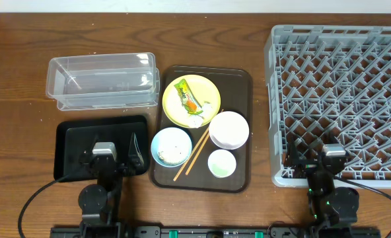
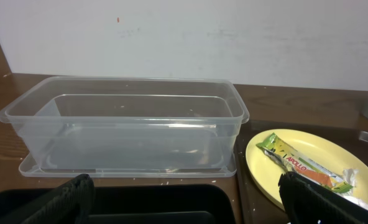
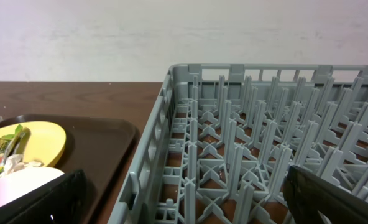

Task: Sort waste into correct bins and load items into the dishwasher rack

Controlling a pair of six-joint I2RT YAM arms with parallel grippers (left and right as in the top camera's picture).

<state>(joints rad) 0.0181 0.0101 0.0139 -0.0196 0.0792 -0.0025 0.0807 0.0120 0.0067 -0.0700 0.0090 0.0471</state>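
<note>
A yellow plate (image 1: 191, 101) carries the green-yellow wrapper (image 1: 185, 96) and a crumpled white tissue (image 1: 197, 119). A light blue bowl (image 1: 171, 147) with white scraps in it, a white bowl (image 1: 229, 129), a green-lined cup (image 1: 221, 164) and chopsticks (image 1: 192, 155) lie beside the plate. The clear tub (image 1: 103, 80) and black tray (image 1: 73, 147) are on the left, the grey rack (image 1: 341, 99) on the right. My left gripper (image 2: 193, 202) is open over the black tray, facing the tub (image 2: 128, 124). Over the rack's near left corner (image 3: 165, 143) hangs my right gripper (image 3: 190, 199), open and holding nothing.
The dishes all rest on a dark brown serving tray (image 1: 238, 79) in the middle of the wooden table. A plain wall stands behind the table. Both arm bases and their cables sit along the near edge.
</note>
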